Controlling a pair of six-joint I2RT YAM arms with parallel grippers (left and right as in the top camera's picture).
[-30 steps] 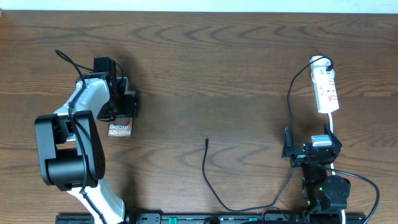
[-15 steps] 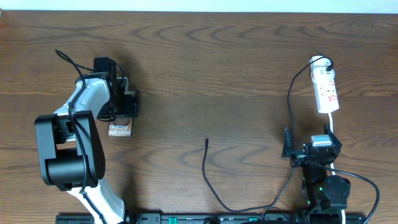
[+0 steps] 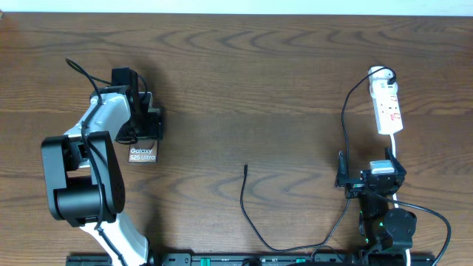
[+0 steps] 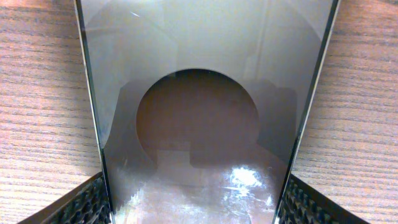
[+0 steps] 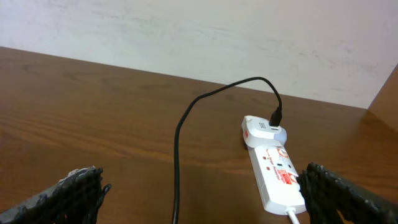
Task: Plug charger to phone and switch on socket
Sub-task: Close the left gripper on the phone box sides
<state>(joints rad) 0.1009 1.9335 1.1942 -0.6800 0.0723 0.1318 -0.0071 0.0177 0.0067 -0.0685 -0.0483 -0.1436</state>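
**Opening stage: phone approached, charger tip loose, socket untouched**

I find the left tool (image 3: 145, 127) set over the phone (image 3: 142, 154), a flat dark brown-grey slab with white "Galaxy S25 Ultra" lettering, at the left of the dark wooden surface (image 3: 259, 74). In the wrist view its ribbed black fingers (image 4: 87, 202) stand just beside the phone's two long edges. Whether they pinch it or merely straddle it, I cannot tell.

The right tool (image 3: 372, 177) sits near the front edge on the right. Its fingers are spread wide with nothing between them, and it faces the small white oblong power strip (image 3: 389, 107) with red markings.

The long thin black charger cable (image 3: 244, 199) runs from the strip's white plug head (image 3: 380, 74) and loops to mid-surface. There its small black plug tip (image 3: 245, 169) lies free, well apart from the phone.

My assessment: only the socket end of the cable is in place. Seating the plug tip in the phone and pressing the switch both remain. The switch position is too small to read.
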